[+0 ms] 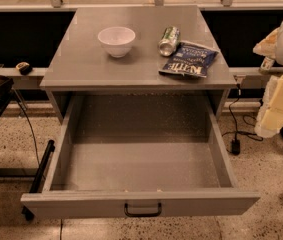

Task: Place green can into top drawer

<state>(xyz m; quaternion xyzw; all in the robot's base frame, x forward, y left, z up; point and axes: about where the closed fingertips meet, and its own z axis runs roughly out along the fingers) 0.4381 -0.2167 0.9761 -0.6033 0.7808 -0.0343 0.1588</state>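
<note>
Green can [169,40] lies on its side on table [81,61], back-right area, long axis running front-to-back w/ slight tilt, silver end facing front-left. It sits at the back edge of blue chip bag [188,60]; white bowl [116,40] is to its left, apart. Top drawer [141,202] is pulled fully open. Hand [273,111] hangs at right frame edge, off the table, well apart from can; open
</note>
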